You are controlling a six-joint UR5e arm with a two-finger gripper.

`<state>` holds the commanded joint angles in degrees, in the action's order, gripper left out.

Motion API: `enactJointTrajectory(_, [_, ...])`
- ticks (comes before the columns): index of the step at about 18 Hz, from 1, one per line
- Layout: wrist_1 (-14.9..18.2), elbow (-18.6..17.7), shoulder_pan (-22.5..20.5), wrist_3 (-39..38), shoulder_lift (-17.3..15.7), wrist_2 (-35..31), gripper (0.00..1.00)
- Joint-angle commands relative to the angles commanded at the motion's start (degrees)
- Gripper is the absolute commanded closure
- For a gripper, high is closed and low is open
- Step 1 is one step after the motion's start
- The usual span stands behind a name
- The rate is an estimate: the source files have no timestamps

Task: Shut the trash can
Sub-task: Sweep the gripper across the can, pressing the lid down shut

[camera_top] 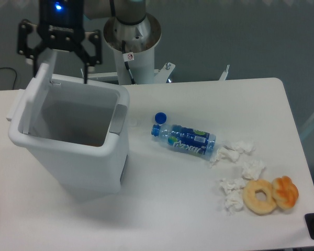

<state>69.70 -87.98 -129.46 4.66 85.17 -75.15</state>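
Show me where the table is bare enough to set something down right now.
Bare patches: the front strip below the trash can and bottle, and the far right corner behind the bottle. Crowded: the right front, where tissues and two doughnuts cluster. The open pincer hangs at the lid, blocking the rear left.

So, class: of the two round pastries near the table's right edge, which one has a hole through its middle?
The paler doughnut, on the left of the pair. The darker orange pastry touching its right side shows no open hole.
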Motion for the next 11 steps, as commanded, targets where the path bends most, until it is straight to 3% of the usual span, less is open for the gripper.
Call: enactJointTrajectory(11, [-0.9, -1.8, -5.9, 5.1, 2.7, 0.0, 0.0])
